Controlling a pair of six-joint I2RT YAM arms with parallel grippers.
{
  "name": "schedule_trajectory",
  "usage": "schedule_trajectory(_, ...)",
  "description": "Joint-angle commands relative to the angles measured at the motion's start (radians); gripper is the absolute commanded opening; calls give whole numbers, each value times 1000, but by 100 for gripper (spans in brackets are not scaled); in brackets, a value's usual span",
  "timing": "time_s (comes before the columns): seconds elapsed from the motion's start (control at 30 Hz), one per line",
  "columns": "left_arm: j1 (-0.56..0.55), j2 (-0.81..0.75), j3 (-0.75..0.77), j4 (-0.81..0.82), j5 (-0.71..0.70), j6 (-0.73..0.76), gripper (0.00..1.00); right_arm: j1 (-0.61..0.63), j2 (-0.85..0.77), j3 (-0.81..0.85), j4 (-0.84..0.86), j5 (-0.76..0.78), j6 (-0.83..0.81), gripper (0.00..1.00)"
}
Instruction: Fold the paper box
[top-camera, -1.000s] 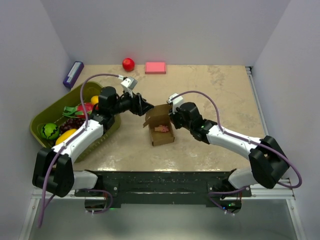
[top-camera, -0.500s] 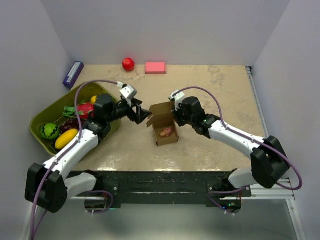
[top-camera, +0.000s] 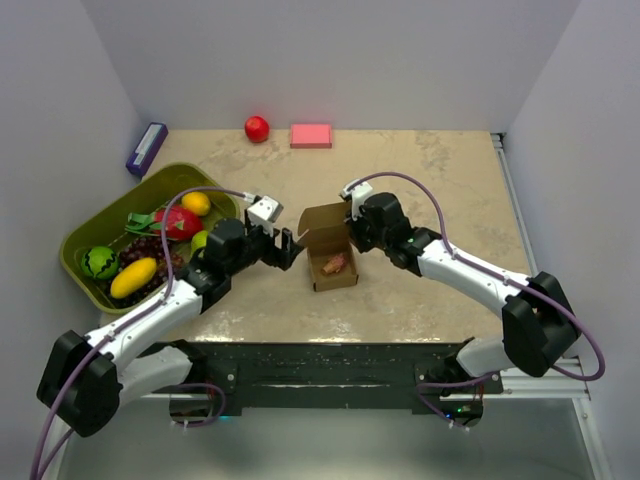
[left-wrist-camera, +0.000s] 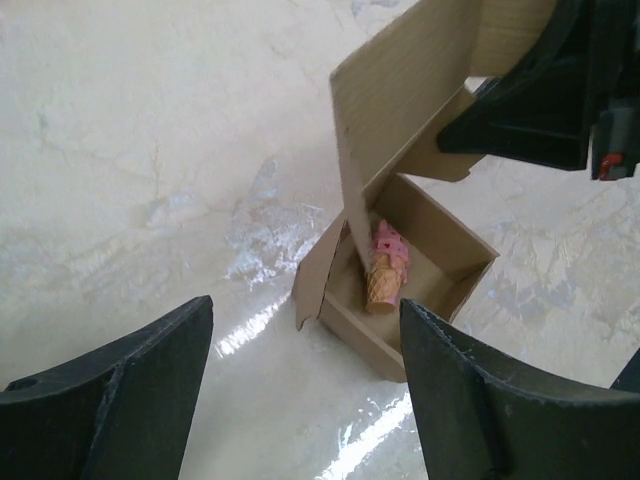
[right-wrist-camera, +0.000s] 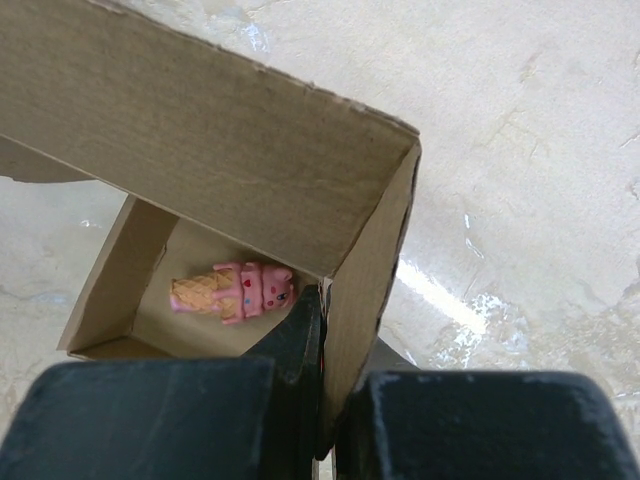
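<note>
1. Centrally on the beige marbled worktop sits the plain brown cardboard paper box, a small open carton with its lid flap standing upright at the far side.
2. Inside it, on the floor of the box, lies a small pink toy ice-cream with a tan cone.
3. On the box's right side, the right pincer is clamped together on the side flap of the raised lid; the wrist view shows one finger on each side of the flap.
4. At the left, the left pincer has its fingers spread wide apart and holds nothing; it hovers just beside the box, not touching it.
5. A loose side flap juts out from the box's left wall toward the left pincer, and the upright lid rises between the two pincers.
6. Further left stands an olive-green oval plastic basket filled with toy fruit, including a striped green watermelon and dark grapes; the left arm crosses beside its near right rim.
7. Well apart along the far edge lie a small red ball-like fruit, a pink rectangular block and, in the left corner, a small purple box.
</note>
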Motion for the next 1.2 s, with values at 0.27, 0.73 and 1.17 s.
schedule_trajectory(0.27, -15, 76, -81, 216, 19, -130, 64, -8, -6, 34, 3, 16, 19, 0)
schedule_trajectory(0.73, -72, 200, -19, 296, -19, -182, 6, -6, -24, 23, 29, 109, 141, 0)
schedule_trajectory(1.17, -242, 366, 142, 267, -333, -254, 0, 87, -38, -23, 90, 411, 532, 0)
